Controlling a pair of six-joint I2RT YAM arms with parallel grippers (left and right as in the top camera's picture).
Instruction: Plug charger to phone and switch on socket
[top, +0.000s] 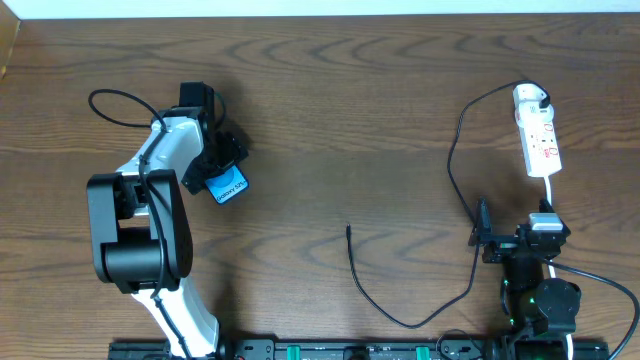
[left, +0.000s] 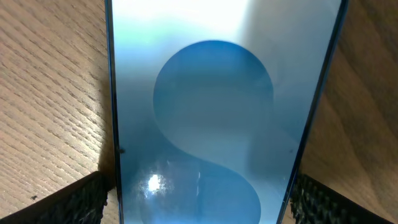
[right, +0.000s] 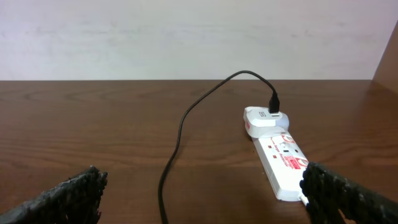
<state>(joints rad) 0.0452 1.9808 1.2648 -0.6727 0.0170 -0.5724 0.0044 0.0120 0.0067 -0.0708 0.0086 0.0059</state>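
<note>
R gripper (right: 202, 202): hovering well up at near edge, jaws standing fully apart, holding nothing; facing along table (top: 320, 90) toward socket (right: 283, 163), prob. waiting in reach of charger (right: 179, 140) and switch.
charger: lying slack on table; passing just beside R gripper, looping near robot base, then curving back toward centre.
plug tip (top: 348, 230): resting free betw. the arms, well apart from phone (top: 230, 186); not yet going into anything.
L gripper (left: 199, 205): reaching over phone, jaws spread wide astride it, pads (left: 68, 202) sitting right at both long edges; not squeezing, just bracketing. Prob. bracing against sliding during tip insertion.
phone: seeming to be lying on table at L side, screen up, glowing blue, turned at an angle to table edge; partly hiding under L gripper in overhead. Port end not showing.
socket: lying far R, beyond R gripper, long axis running away from base.
white plug (right: 264, 119): sitting at far end of socket, cable arcing up and out of it; mains side looking done.
switch: red marks showing on socket top; too small for telling on/off.
next (judging): needing R gripper picking up plug tip, carrying it across to phone; risking slack cable dragging or tip twisting betw. pads.
</note>
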